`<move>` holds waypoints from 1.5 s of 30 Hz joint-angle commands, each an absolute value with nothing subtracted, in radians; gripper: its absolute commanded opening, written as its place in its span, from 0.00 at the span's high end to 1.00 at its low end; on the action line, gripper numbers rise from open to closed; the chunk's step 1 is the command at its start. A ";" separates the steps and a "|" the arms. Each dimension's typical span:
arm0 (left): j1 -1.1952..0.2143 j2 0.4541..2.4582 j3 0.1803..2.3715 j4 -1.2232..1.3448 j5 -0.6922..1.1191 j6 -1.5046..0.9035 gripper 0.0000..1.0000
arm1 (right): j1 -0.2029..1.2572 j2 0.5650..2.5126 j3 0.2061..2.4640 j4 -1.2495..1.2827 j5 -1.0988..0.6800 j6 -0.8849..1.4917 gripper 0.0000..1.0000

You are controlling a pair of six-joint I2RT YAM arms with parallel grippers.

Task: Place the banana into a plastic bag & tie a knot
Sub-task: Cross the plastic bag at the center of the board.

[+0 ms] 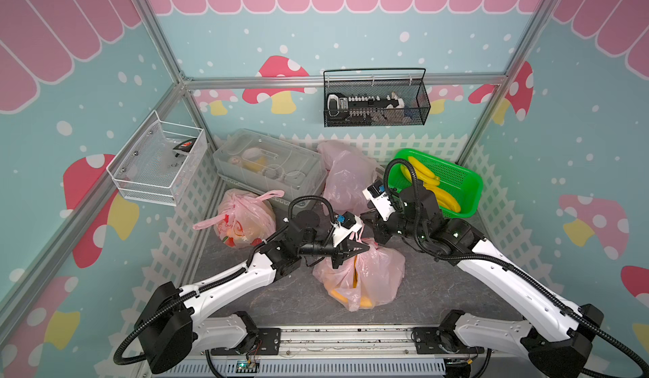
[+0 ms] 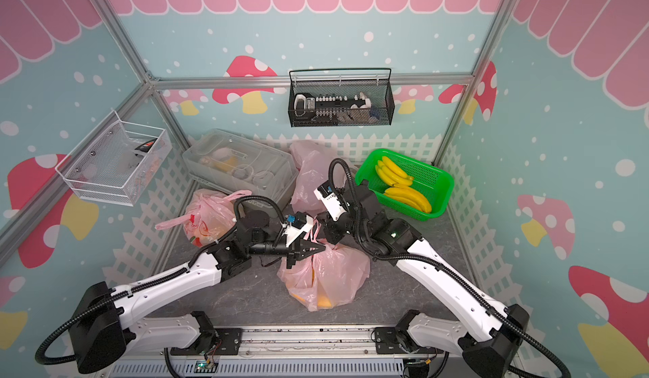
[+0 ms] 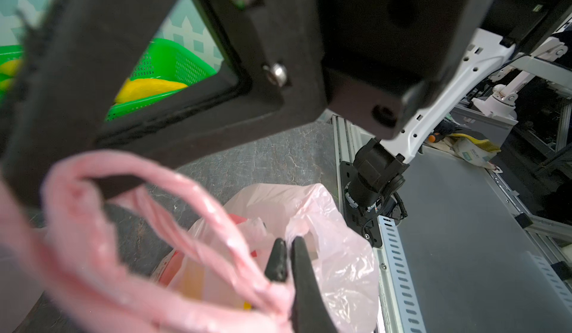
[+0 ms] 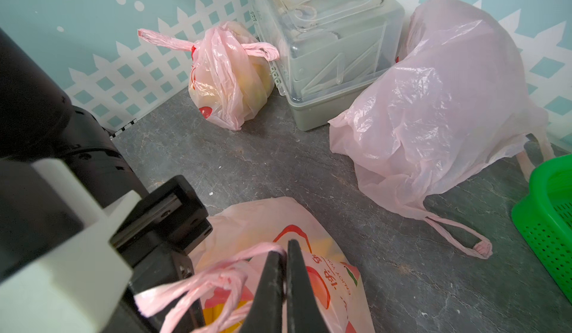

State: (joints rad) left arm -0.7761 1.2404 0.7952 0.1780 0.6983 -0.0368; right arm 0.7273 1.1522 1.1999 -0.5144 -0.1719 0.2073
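Here, the middle bag [image 1: 365,278] sits nearest, with the banana [image 1: 365,303] already inside. The left gripper [image 3: 286,248] and right gripper [image 4: 286,249] are each pinched tight on a handle [image 4: 216,277], likely to cross them into a knot. Behind this bag are two more pink bags, one tied bag [image 1: 242,221] and one puffy bag [image 1: 346,179], then one clear box [image 1: 270,162] and one green basket [image 1: 467,190] of spare bananas [image 1: 442,193].

In both top views the left arm [image 1: 224,288] reaches from the lower left towards frame centre. We find the left gripper [image 1: 365,249] pointing right, its jaws pressed together on a bag handle [image 3: 185,198]. The right arm [image 1: 509,279] comes in from the lower right with its wrist bent down and left. The right gripper [image 4: 286,249] is likewise closed, pinching a bag handle at its tips.
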 commanded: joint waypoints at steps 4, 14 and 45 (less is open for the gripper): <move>-0.750 1.214 0.745 0.321 0.737 -0.100 1.00 | 0.725 1.165 1.198 -0.496 -0.200 0.215 1.00; -0.727 1.173 0.703 0.394 0.609 -0.181 1.00 | 0.742 1.168 1.208 -0.535 -0.125 0.201 1.00; -0.724 1.032 0.606 0.212 0.367 -0.233 0.84 | 0.932 1.158 1.109 -0.576 -0.044 0.385 1.00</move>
